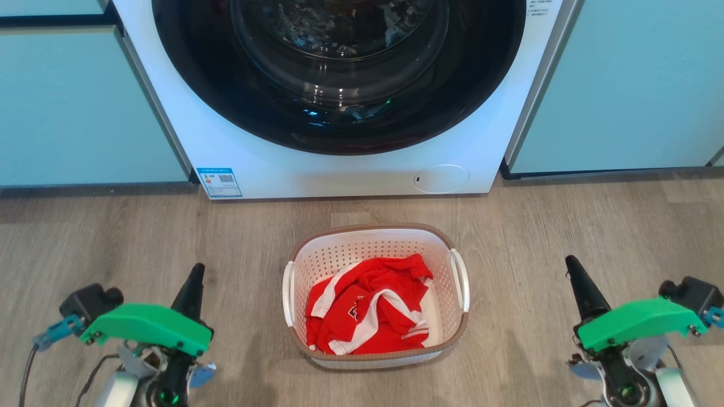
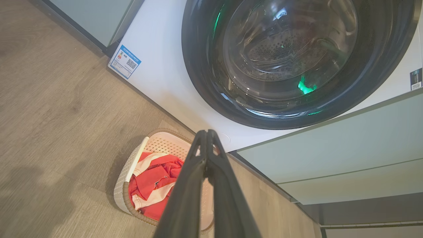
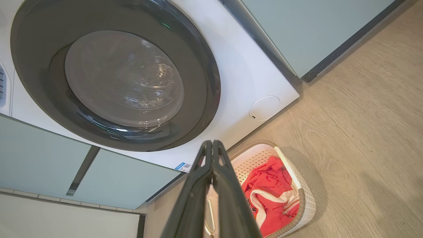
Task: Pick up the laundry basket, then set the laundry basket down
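Note:
The laundry basket [image 1: 447, 249] is white and perforated with a brown rim band. It stands on the wooden floor in front of the washing machine and holds a red and white garment [image 1: 367, 305]. My left gripper [image 1: 196, 272] hovers well to the basket's left, shut and empty. Well to the right, my right gripper [image 1: 571, 265] is likewise shut with nothing in it. The left wrist view shows the basket [image 2: 123, 188] below my closed fingers [image 2: 185, 185]. In the right wrist view the basket [image 3: 305, 201] lies to the right of my closed fingers [image 3: 228, 191].
A white washing machine [image 1: 339, 164] with a dark round glass door [image 1: 339, 68] stands right behind the basket. Pale green cabinets [image 1: 73, 107] flank it on both sides. Open wooden floor [image 1: 565, 226] surrounds the basket to the left, right and front.

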